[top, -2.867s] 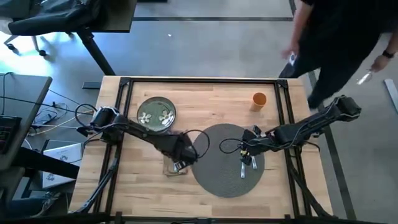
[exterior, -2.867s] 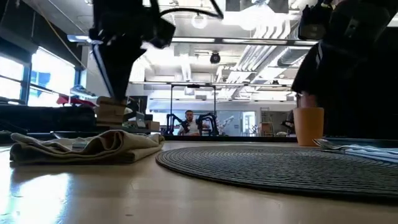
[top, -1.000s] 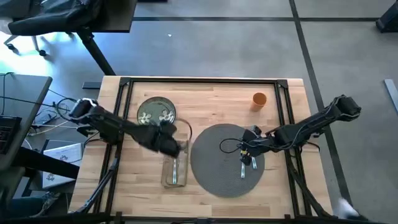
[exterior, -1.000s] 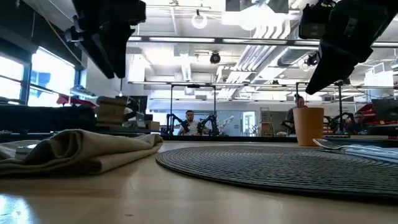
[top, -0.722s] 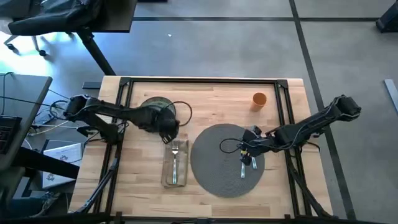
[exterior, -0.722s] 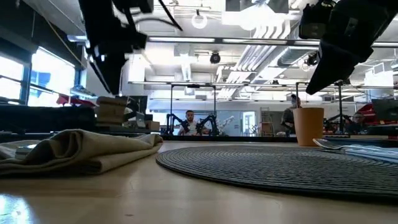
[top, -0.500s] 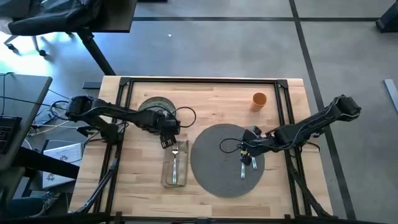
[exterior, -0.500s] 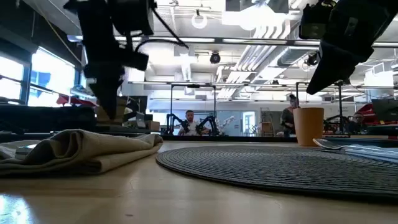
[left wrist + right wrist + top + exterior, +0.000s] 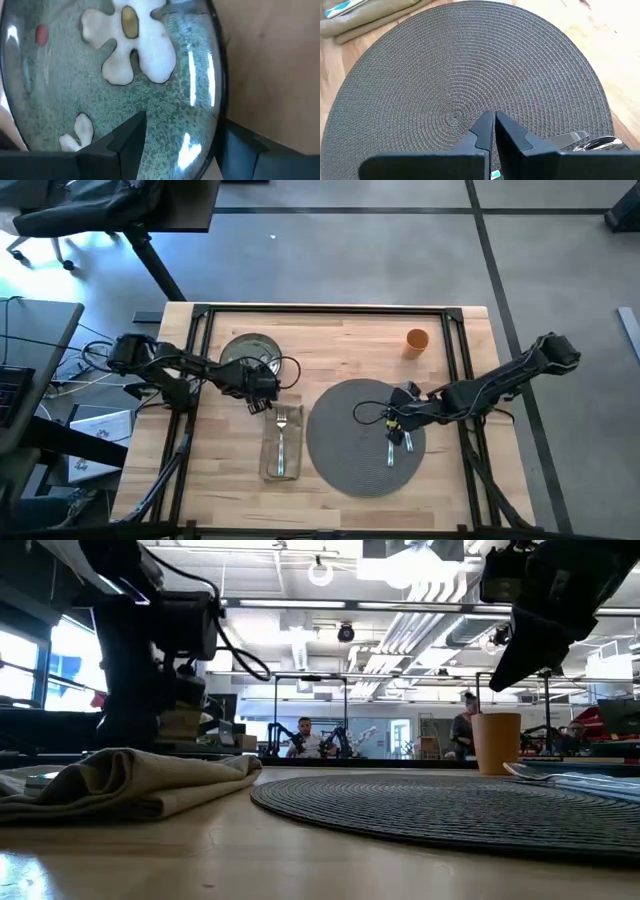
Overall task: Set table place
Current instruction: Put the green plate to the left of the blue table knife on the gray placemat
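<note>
Butcher-block table (image 9: 340, 330) carried the whole setting. Plate (image 9: 125, 75) sat at rear left, off the mat (image 9: 365, 435); your left gripper (image 9: 182, 145) straddled its rim, jaws wide, prob. to lift it. Napkin (image 9: 281, 442) w/ fork (image 9: 283, 435) lay beside mat. Right gripper (image 9: 494, 127), jaws nearly closed & empty, waited over mat by cutlery (image 9: 392, 448). Cup (image 9: 417, 340) stood rear right.
</note>
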